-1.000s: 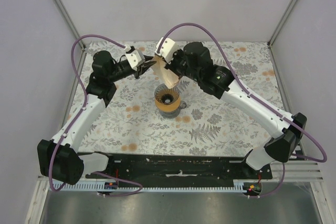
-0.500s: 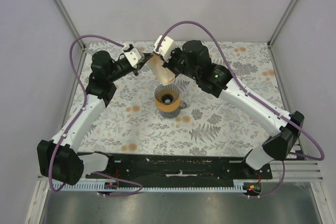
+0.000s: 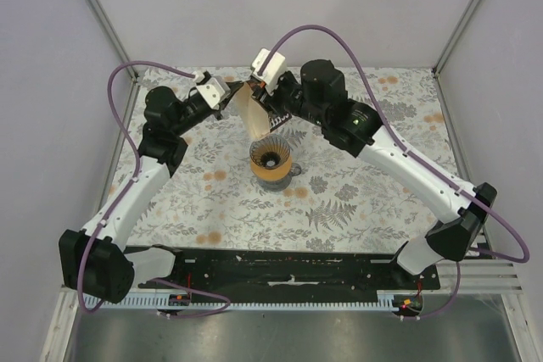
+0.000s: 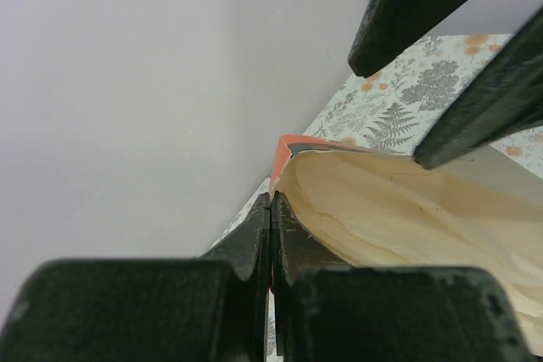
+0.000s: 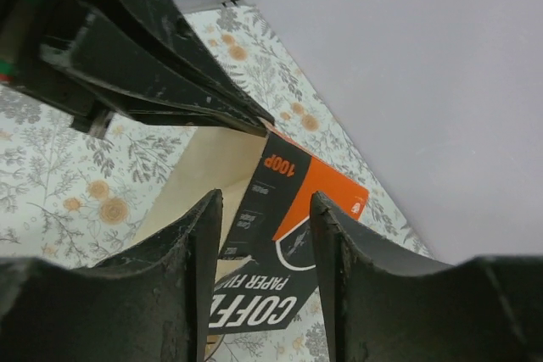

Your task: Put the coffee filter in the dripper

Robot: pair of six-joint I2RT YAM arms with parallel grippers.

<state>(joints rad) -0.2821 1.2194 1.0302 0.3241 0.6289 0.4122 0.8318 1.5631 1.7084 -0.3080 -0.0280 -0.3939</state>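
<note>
The coffee filter (image 3: 252, 114), a cream paper cone, hangs in the air above and behind the dripper (image 3: 271, 161), a grey funnel with a tan collar standing mid-table. My left gripper (image 3: 231, 97) is shut on the filter's upper left edge; in the left wrist view its jaws (image 4: 272, 201) meet tightly with the paper (image 4: 399, 209) spreading off to the right. My right gripper (image 3: 261, 95) sits just right of the filter, open. In the right wrist view its jaws (image 5: 265, 198) stand apart, with the filter (image 5: 199, 180) just beyond them.
An orange and black filter carton (image 5: 310, 192) hangs in the air between the right gripper's jaws. Grey walls close in the back and sides. Both arms crowd the back middle of the table, over the dripper.
The right gripper has opened and let go of the filter. The left gripper has shut on its edge. The filter has shifted slightly left.
</note>
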